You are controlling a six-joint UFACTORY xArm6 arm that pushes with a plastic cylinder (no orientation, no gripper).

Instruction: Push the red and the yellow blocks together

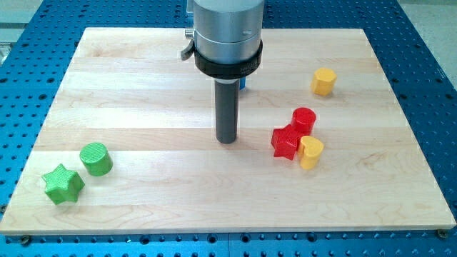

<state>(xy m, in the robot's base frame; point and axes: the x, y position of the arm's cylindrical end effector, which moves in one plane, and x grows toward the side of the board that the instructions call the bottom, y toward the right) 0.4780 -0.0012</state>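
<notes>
Near the middle of the pale wooden board [143,93], the arm's tip [227,140] rests on the wood; the arm carries a plain dark rod with no jaws to open or close, and it touches no block. At about three o'clock from the tip, a short way off, sits a tight cluster: a red star block [285,141], a red cylinder [304,119] just beyond it toward the view's top, and a yellow heart-shaped block [310,152] pressed against the star's lower right. A second yellow block [323,82], roughly hexagonal, stands apart at about two o'clock from the tip, well clear of the cluster. Far off at eight o'clock lie a green cylinder [96,158] and a green star [63,184], nearly touching. A sliver of a blue block [243,83] peeks out behind the arm's grey metal housing [228,32]. All blocks show smooth, plain sides; the board has visible grain and lies on a blue perforated table [28,86].
</notes>
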